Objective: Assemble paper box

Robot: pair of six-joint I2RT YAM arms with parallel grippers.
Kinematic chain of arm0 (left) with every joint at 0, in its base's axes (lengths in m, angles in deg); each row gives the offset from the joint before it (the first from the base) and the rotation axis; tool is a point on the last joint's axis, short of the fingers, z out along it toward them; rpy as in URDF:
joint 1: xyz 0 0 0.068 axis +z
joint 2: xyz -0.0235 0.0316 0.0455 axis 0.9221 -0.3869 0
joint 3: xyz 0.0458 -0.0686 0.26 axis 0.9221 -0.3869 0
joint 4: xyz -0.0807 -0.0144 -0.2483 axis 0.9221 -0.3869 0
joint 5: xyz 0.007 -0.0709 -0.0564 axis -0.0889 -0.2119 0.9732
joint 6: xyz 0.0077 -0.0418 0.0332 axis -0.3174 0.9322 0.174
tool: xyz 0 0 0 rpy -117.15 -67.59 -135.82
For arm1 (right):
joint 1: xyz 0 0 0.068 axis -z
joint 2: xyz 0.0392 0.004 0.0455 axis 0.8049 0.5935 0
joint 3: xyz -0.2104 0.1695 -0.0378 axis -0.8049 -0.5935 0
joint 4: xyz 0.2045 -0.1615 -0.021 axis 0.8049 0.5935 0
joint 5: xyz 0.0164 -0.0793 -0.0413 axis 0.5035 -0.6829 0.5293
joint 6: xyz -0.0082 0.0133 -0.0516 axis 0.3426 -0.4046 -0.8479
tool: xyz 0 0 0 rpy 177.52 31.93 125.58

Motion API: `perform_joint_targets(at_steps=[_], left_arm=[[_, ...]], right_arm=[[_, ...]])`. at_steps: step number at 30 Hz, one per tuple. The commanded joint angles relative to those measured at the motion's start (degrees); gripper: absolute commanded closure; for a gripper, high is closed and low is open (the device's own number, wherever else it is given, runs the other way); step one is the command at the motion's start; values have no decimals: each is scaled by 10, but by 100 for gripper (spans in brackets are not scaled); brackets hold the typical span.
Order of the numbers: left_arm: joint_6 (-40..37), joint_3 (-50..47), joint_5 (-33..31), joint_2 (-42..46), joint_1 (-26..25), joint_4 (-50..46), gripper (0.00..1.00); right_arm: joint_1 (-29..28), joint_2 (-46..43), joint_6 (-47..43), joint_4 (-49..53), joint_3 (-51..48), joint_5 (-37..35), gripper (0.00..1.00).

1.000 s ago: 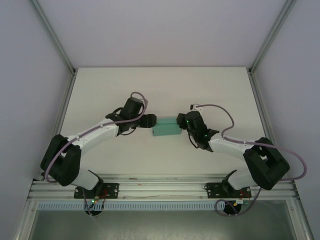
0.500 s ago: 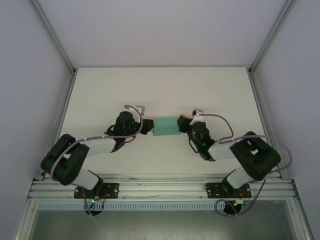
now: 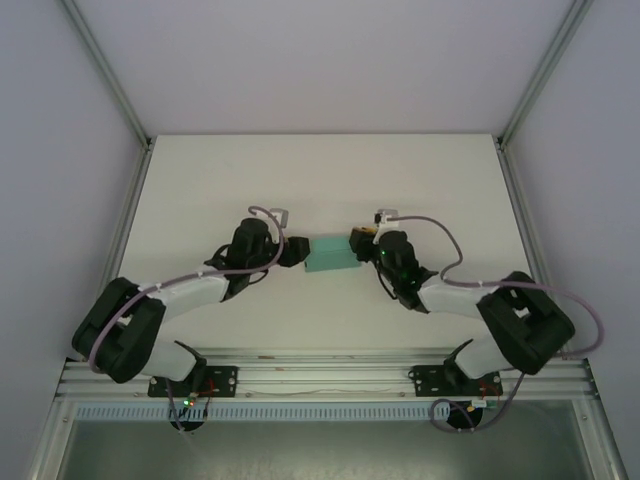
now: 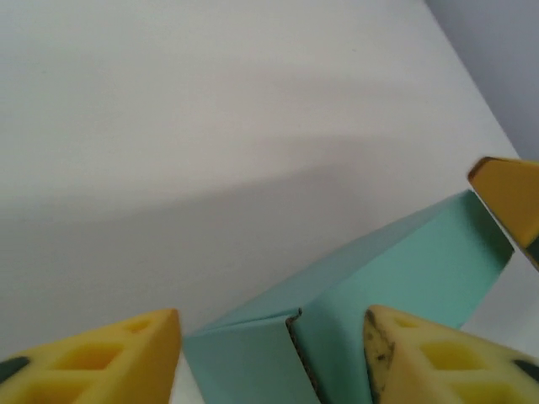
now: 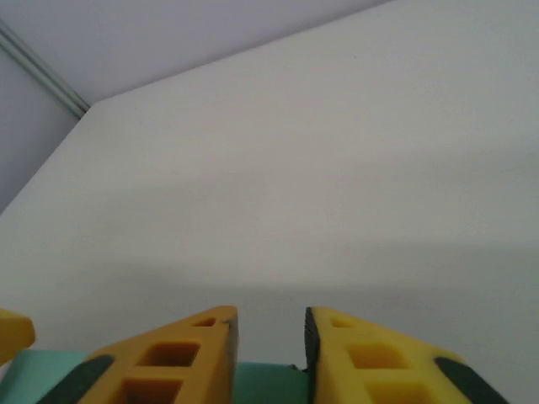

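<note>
The right tool (image 5: 269, 324) hides most of the paper box (image 5: 265, 383); at the left tool (image 4: 271, 313) its near end runs off-frame.

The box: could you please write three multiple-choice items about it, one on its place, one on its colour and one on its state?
1. Where is the box?
A. between the left gripper and the right gripper
B. in the far left corner
C. right at the near edge

2. What colour is it?
A. white
B. teal
C. yellow

3. What is its state?
A. a flat sheet
B. a crumpled ball
C. folded into a box shape

Answers: 1 A, the top view shows a gripper at each of its ends; 2 B, the card is teal in every view; 3 C, the left wrist view shows folded walls meeting at a corner.
</note>
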Motion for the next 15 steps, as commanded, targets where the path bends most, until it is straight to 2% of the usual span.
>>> perform_joint_targets(at_steps=[1,2,3,4,5,7,10,12,15], left_arm=[[-21,93,-67,26,-3,-181,35],[-23,116,-80,29,-3,-207,27],[-23,136,-95,34,-1,-229,9],[-27,152,-107,38,2,-251,0],[-28,166,-124,41,6,-270,0],[-29,184,-150,48,23,-298,0],[-27,192,-174,54,66,-330,0],[-24,184,-185,61,95,-342,0],[-25,157,-210,79,127,-343,0]], right_arm=[[-3,-42,-16,237,82,-5,59],[-3,-47,-27,265,105,12,51],[-2,-50,-44,295,129,28,39],[-3,-53,-63,320,151,40,31],[-2,-54,-100,340,167,64,25],[-1,-51,-211,382,200,124,0],[-1,-40,-462,495,244,259,0],[-1,-18,-638,592,282,311,0],[-4,33,-757,672,343,306,0]])
